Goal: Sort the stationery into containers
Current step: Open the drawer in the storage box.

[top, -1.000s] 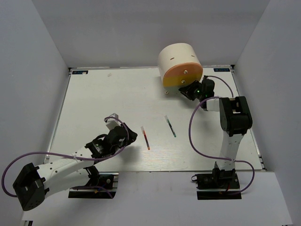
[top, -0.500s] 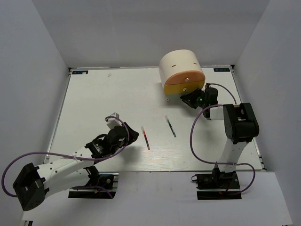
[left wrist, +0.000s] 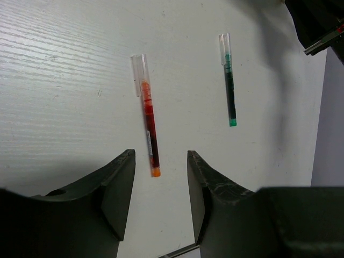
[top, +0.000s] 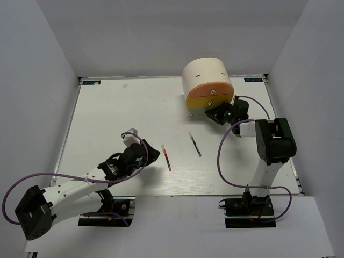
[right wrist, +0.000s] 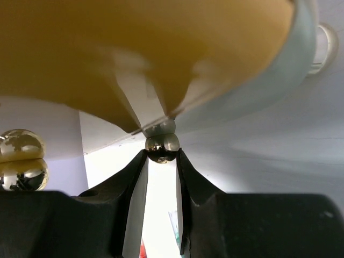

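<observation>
The cream half-cylinder drawer unit (top: pixel 204 72) stands at the back, just right of centre, its pink (top: pixel 209 87) and yellow (top: pixel 206 100) fronts facing me. My right gripper (top: pixel 216 112) is shut on a small shiny knob (right wrist: pixel 163 149) low on the front, where the yellow front (right wrist: pixel 107 48) meets the pale green front (right wrist: pixel 252 80). A red pen (top: pixel 166 157) and a green pen (top: pixel 194 144) lie mid-table. My left gripper (left wrist: pixel 160 157) is open and empty, just short of the red pen's (left wrist: pixel 149 129) near end. The green pen (left wrist: pixel 229 86) lies to its right. Highlighters and erasers are out of view.
A second shiny knob (right wrist: pixel 20 145) shows left of the right gripper's fingers. The white table (top: pixel 118 118) is walled by grey panels on three sides. The right arm's purple cable (top: pixel 223 156) loops over the table's right part.
The drawer unit has shifted a little toward me and to the right with the right gripper at its front. The right arm's elbow swung right. The left arm barely moved.
</observation>
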Tool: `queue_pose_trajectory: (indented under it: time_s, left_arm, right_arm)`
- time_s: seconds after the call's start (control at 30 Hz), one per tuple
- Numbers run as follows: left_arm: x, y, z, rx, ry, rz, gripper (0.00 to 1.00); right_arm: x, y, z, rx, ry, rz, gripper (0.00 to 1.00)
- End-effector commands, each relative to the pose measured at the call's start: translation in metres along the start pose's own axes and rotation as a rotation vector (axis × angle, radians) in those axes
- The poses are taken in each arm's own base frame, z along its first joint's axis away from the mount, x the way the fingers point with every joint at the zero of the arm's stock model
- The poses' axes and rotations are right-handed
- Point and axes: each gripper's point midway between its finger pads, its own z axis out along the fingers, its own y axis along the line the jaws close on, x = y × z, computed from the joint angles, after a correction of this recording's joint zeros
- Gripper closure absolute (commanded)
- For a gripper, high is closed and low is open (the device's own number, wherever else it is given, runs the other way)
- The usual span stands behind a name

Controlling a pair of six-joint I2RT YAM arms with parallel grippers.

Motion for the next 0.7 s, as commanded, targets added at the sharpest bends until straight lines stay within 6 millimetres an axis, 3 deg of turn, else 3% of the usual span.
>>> queue_pose_trajectory:
  time_s: [0.0,0.13,0.2,0.23,0.37,0.67]
  left_arm:
    - [-0.002,-0.008,-0.001,0.028,-0.002,0.001,0.46]
    - [-0.005,-0.024,0.001,0.09,-0.007,-0.005,0.46]
    - [0.001,-0.024,0.008,0.092,0.008,0.027,0.46]
    - [-0.002,-0.037,0.009,0.125,0.008,0.03,0.46]
    - [0.004,-0.051,0.021,0.129,0.056,0.097,0.46]
    - [0.007,-0.052,0.022,0.148,0.062,0.103,0.45]
  right_arm:
    - [0.005,0.014,-0.004,-0.042,0.043,-0.027,0.93]
    - [0.016,0.006,-0.008,-0.027,0.086,-0.065,0.94]
    - [0.018,0.014,-0.008,-0.057,0.103,-0.083,0.94]
    - [0.02,0.015,-0.007,-0.06,0.112,-0.089,0.94]
    - [0.027,0.022,0.002,-0.091,0.197,-0.123,0.94]
    - [0.027,0.018,-0.01,-0.107,0.163,-0.027,0.94]
